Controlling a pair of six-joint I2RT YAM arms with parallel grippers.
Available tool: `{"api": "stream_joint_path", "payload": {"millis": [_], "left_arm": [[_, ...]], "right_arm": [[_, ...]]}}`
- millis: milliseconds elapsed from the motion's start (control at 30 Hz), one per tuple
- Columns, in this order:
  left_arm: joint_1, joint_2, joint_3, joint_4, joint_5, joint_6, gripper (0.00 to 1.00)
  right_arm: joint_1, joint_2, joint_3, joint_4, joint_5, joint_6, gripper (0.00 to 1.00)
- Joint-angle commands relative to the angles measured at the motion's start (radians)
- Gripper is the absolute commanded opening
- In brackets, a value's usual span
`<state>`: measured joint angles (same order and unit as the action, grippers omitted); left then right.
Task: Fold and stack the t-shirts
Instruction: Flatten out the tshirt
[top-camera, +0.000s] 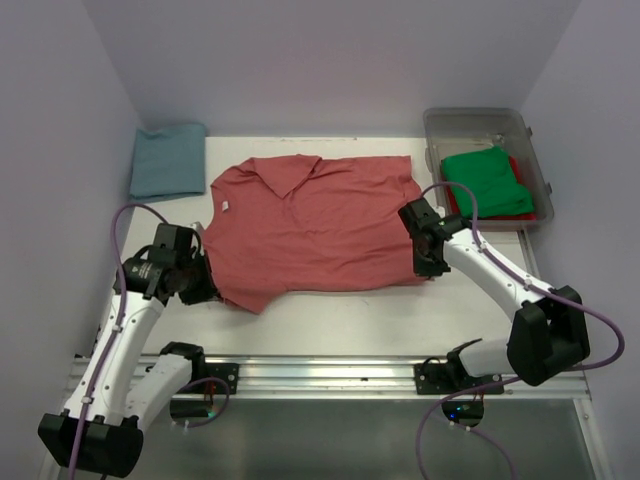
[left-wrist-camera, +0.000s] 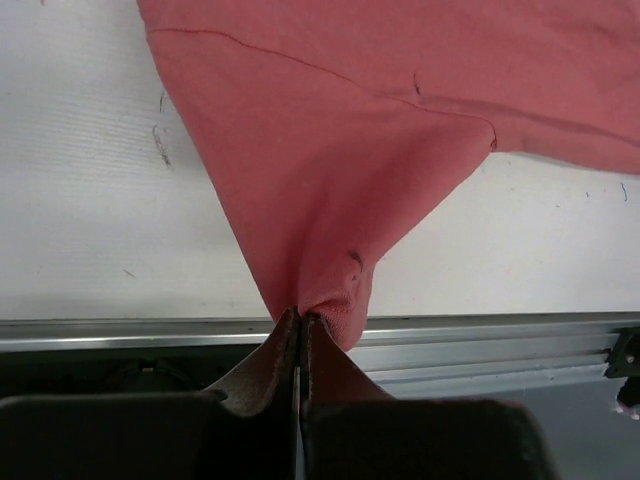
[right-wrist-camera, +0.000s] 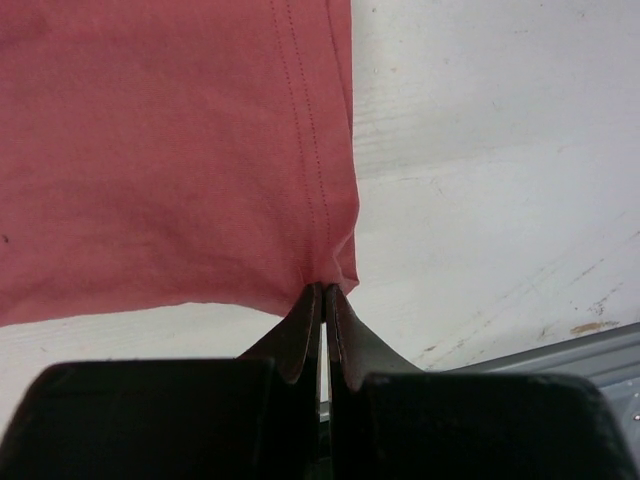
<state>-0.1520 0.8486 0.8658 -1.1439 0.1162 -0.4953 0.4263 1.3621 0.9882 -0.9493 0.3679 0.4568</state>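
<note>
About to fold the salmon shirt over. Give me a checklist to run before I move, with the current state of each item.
1. The left gripper is shut on the near-left edge of the salmon-red cloth t-shirt: ok.
2. The right gripper is shut on its near hem corner: ok.
3. Both layers pinched at each grip: cannot tell.
4. Shirt lying smooth: not ok, cloth puckers toward the left gripper.
5. The bright green cloth shirt is inside the clear plastic bin, out of the path: ok.
</note>
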Motion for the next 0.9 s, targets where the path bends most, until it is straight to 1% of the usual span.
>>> {"api": "stream_joint_path", "payload": {"millis": [0, 167, 400, 567, 600, 633, 667, 700, 733, 767, 800, 833, 867], "left_arm": [[-0.003, -0.016, 0.055, -0.068, 0.025, -0.029, 0.00], [-0.003, -0.043, 0.078, -0.108, 0.029, -0.040, 0.00], [-0.003, -0.077, 0.102, -0.166, 0.036, -0.061, 0.00], [-0.003, -0.112, 0.116, -0.174, 0.054, -0.080, 0.00], [-0.003, -0.121, 0.148, -0.174, 0.042, -0.091, 0.07], [-0.003, -0.126, 0.172, -0.172, 0.030, -0.097, 0.15], [-0.004, -0.131, 0.199, -0.166, -0.010, -0.101, 0.25], [-0.003, -0.138, 0.253, -0.156, -0.033, -0.100, 0.64], [-0.003, -0.141, 0.278, -0.143, -0.055, -0.097, 0.86], [-0.004, -0.141, 0.297, -0.101, -0.081, -0.091, 1.00], [-0.003, -0.131, 0.323, -0.071, -0.088, -0.069, 1.00], [-0.003, -0.119, 0.334, -0.044, -0.098, -0.062, 1.00], [-0.003, -0.103, 0.346, -0.009, -0.143, -0.057, 1.00]], "right_arm": [[0.002, -0.014, 0.004, -0.052, 0.022, 0.022, 0.00], [0.002, -0.067, 0.016, -0.097, 0.019, 0.037, 0.00], [0.002, -0.100, 0.061, -0.184, -0.007, 0.062, 0.00], [0.002, -0.124, 0.110, -0.238, -0.053, 0.069, 0.00], [0.002, -0.141, 0.121, -0.256, -0.055, 0.069, 0.06], [0.002, -0.150, 0.142, -0.262, -0.052, 0.062, 0.19], [0.002, -0.162, 0.153, -0.267, -0.044, 0.056, 0.50], [0.002, -0.173, 0.164, -0.264, -0.041, 0.045, 0.60], [0.003, -0.191, 0.181, -0.258, -0.032, 0.028, 0.72], [0.002, -0.198, 0.187, -0.243, -0.024, 0.020, 0.89], [0.002, -0.201, 0.199, -0.218, -0.002, 0.005, 0.99], [0.002, -0.195, 0.229, -0.209, 0.015, 0.003, 0.99], [0.002, -0.189, 0.248, -0.200, 0.029, 0.000, 0.99]]}}
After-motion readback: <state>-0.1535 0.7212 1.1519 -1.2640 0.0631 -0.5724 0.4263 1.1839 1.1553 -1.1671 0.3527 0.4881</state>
